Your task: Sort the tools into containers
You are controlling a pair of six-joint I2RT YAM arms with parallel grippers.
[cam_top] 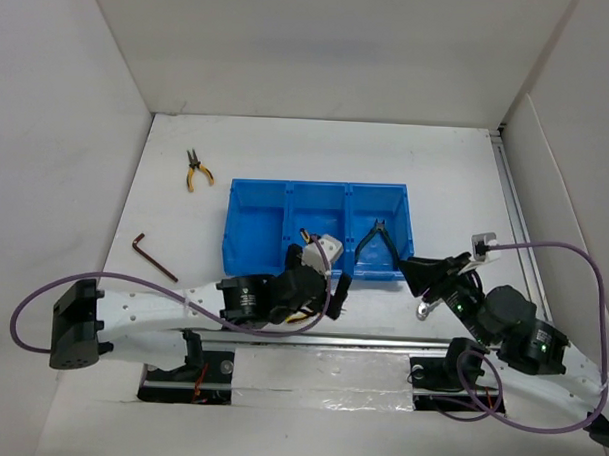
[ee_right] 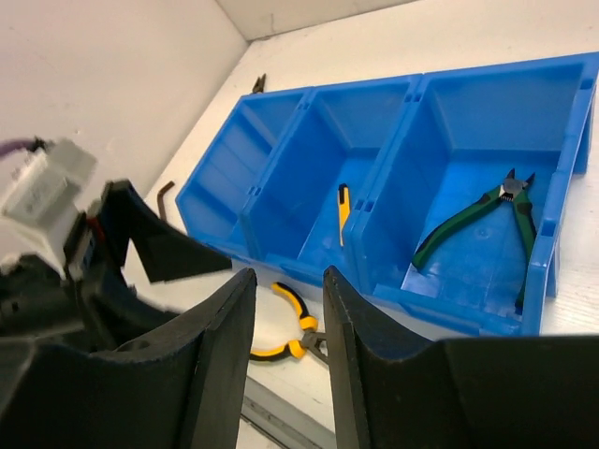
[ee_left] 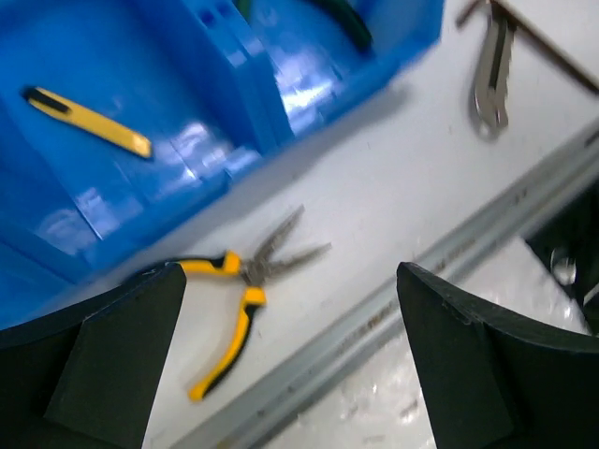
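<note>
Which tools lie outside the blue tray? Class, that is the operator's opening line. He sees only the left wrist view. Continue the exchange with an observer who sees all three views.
Observer: Besides the yellow-handled pliers in your view, a second yellow-handled pair lies on the table beyond the far left corner of the blue tray.
Operator: Anything else loose?
Observer: A dark hex key lies on the table to the left of the tray.
Operator: What is the green handle at the top of my view?
Observer: Green-handled pliers, lying in the right compartment.
</note>
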